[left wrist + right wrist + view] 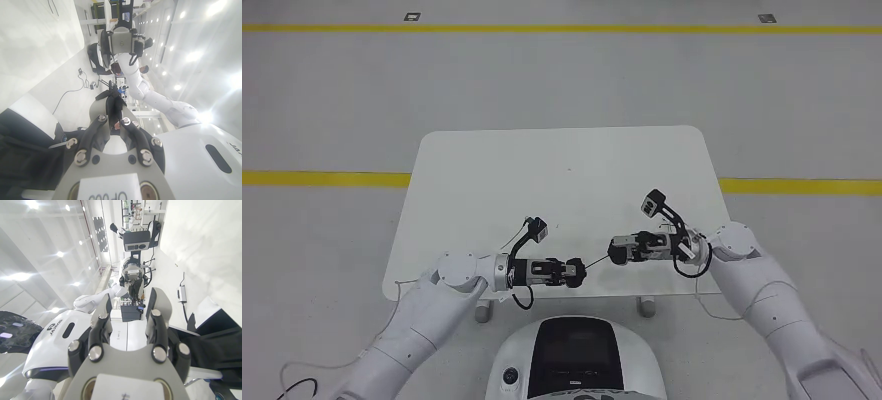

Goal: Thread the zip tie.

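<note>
Both arms were level above the near edge of the table [562, 170], claws pointing tip to tip.

- Left gripper [578, 270]: pinched fully closed on the zip tie [597, 262]. The thin dark strap ran out in mid-air toward the other claw.
- Right gripper [130, 298]: fingers spread wide, gripping nothing. The strap's free end was just beside it; contact too fine to tell.
- My reading: the left arm steadied the tie off the table so the right could take the loose end.
- The only receptacle was the tie's own head, too small to tell whether the tail had entered it.
</note>
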Controlling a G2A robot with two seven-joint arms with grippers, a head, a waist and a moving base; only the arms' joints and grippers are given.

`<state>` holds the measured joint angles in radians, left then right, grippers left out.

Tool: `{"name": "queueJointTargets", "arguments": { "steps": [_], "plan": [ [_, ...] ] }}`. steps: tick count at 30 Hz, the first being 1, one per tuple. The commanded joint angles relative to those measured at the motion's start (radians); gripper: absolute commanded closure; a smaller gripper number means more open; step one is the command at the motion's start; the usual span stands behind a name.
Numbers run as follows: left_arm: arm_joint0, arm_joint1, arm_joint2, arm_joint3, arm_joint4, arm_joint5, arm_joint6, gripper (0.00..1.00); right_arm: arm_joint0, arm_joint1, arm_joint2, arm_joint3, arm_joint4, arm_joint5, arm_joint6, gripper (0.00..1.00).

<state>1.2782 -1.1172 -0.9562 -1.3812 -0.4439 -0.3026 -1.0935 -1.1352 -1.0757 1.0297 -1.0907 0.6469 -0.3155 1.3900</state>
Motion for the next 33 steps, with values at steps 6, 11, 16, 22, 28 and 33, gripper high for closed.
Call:
{"name": "queueJointTargets", "arguments": {
  "steps": [6, 11, 16, 22, 28, 33],
  "plan": [
    [0.0, 0.0, 0.0, 0.0, 0.0, 0.0, 0.0, 1.0, 0.037, 0.02, -0.062, 0.036, 0.033, -0.025, 0.0, 0.69],
    [0.0, 0.0, 0.0, 0.0, 0.0, 0.0, 0.0, 1.0, 0.049, 0.04, -0.088, 0.036, 0.061, -0.025, 0.0, 0.68],
    [0.0, 0.0, 0.0, 0.0, 0.0, 0.0, 0.0, 1.0, 0.053, 0.062, -0.112, 0.027, 0.094, -0.025, 0.0, 0.68],
    [-0.026, 0.002, 0.016, 0.012, -0.004, 0.005, -0.045, 1.0, 0.056, 0.085, -0.136, 0.015, 0.113, -0.025, 0.0, 0.68],
    [-0.078, 0.0, 0.032, 0.086, -0.043, 0.005, -0.106, 1.0, 0.061, 0.106, -0.156, 0.008, 0.129, -0.025, 0.0, 0.71],
    [-0.099, -0.007, 0.059, 0.118, -0.089, -0.013, -0.147, 1.0, 0.063, 0.117, -0.174, 0.003, 0.14, -0.025, 0.0, 0.74]
  ]
}}
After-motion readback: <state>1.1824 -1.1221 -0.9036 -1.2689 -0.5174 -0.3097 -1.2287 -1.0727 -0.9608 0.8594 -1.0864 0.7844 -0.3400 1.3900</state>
